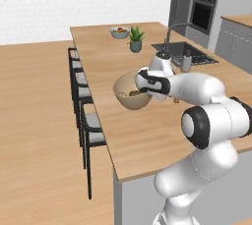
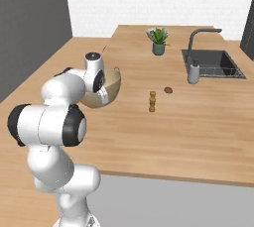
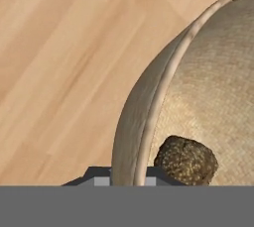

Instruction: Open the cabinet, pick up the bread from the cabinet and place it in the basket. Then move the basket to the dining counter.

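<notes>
We pinch the basket (image 3: 149,107) by its rim with our gripper (image 3: 128,179), bread (image 3: 186,161) inside, above the dining counter (image 1: 142,135) near the sink (image 1: 189,52).

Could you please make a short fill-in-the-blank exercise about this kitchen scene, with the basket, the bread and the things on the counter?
1. The bread lies inside the ____.
2. The gripper is shut on the basket's ____.
3. The basket is over the dining counter, whose top is made of light ____.
4. The potted plant stands to the left of the ____ in the right base view.

Missing words: basket; rim; wood; sink
</notes>
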You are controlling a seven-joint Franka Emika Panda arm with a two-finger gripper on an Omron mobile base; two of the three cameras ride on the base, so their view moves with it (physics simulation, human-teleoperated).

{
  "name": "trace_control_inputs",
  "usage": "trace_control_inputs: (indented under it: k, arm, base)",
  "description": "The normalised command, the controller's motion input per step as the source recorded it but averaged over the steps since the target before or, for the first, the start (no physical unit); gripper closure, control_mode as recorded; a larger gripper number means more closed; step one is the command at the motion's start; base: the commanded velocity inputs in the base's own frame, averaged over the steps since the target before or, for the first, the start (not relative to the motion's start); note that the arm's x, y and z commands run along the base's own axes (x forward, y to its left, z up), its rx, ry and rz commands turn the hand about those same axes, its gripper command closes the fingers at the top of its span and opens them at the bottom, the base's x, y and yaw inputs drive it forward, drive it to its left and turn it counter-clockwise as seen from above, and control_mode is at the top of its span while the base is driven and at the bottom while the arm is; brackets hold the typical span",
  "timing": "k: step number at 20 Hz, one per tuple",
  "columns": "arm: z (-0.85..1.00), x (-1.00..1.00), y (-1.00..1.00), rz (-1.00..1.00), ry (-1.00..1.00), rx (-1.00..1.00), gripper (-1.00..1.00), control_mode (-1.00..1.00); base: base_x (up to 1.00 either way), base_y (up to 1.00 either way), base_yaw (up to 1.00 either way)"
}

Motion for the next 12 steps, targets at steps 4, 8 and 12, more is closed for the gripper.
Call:
trace_control_inputs:
  k: [4,8,12]
  arm:
    - [-0.56,0.51,-0.04,0.10,0.07,0.00,1.00,-1.00]
    - [-0.47,0.43,-0.13,0.12,0.00,0.00,1.00,-1.00]
    - [-0.39,0.36,-0.30,0.11,0.00,0.00,1.00,-1.00]
  base:
    - [0.00,0.00,0.00]
    - [0.00,0.00,0.00]
    - [0.00,0.00,0.00]
